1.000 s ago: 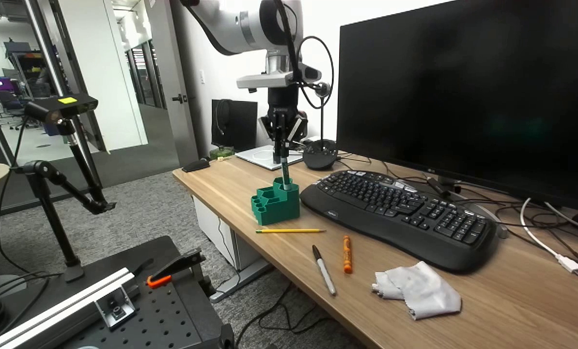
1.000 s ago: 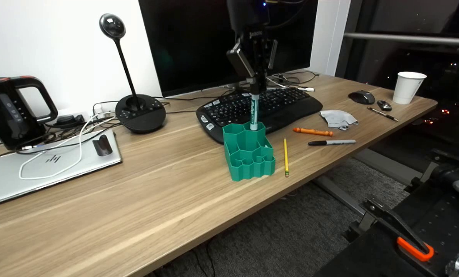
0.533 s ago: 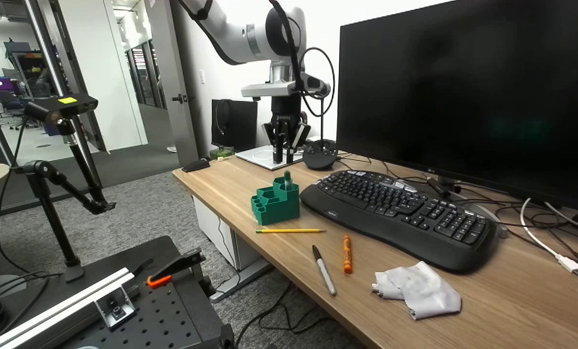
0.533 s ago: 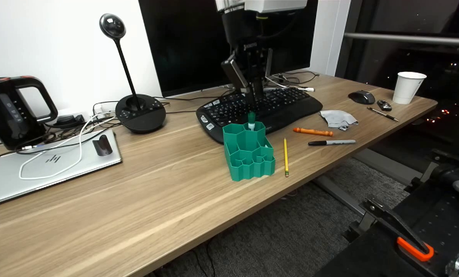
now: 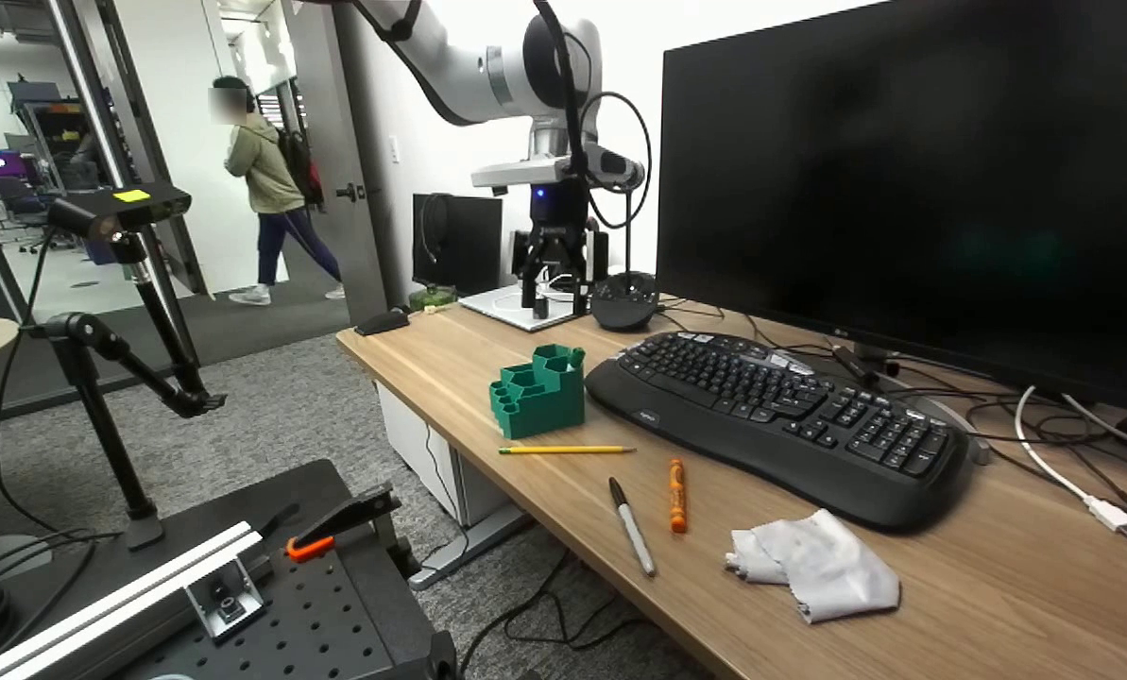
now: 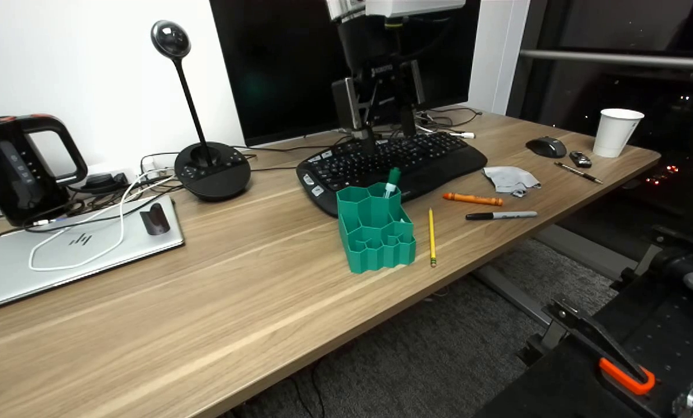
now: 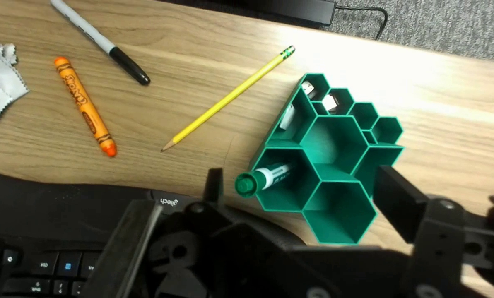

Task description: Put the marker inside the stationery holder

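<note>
On the desk (image 6: 207,290), the stationery holder (image 6: 375,256) cradles the tilted marker (image 7: 265,178), the empty gripper (image 6: 389,139) spread wide.

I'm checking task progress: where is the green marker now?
In the wrist view, the green marker stands tilted in a large compartment at the left of the stationery holder, its upper end leaning over the rim toward the keyboard.

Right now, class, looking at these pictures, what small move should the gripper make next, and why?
I would probably raise the gripper straight up, jaws apart. It is open and holds nothing, and the green marker already leans inside one compartment of the stationery holder, its green end sticking out at the top. Moving down or sideways first might knock that end.
</note>
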Robot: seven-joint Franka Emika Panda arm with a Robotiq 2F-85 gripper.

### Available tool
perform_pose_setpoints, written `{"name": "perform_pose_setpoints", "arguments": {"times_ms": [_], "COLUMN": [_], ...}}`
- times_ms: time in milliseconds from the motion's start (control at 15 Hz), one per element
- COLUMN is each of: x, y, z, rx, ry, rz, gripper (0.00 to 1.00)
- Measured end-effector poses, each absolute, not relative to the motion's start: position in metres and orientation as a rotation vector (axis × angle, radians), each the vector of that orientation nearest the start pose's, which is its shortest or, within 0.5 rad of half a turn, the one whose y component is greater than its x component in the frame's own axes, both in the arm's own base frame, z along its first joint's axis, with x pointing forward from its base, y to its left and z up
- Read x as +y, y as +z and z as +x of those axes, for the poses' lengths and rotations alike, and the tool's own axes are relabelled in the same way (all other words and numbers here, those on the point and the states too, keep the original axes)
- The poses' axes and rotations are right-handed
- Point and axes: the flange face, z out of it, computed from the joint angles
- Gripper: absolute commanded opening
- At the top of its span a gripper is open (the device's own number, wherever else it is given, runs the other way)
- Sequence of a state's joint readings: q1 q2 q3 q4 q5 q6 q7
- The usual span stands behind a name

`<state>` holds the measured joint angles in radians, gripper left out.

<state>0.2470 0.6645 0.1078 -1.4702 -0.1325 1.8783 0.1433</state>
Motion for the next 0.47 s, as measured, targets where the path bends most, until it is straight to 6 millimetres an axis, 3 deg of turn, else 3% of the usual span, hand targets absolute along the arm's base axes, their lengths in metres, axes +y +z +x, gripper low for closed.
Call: {"name": "perform_pose_setpoints", "arguments": {"times_ms": [133, 333, 467], "x": [0.199, 0.148, 0.133], "y": [0.278, 0.298, 0.306], "z": [0.650, 0.647, 0.645], "rx": [-0.316, -0.180, -0.143], "ry": [0.426, 0.501, 0.510], "rz": [-3.216, -3.236, -3.235], "gripper": [1.00, 1.00, 1.00]}}
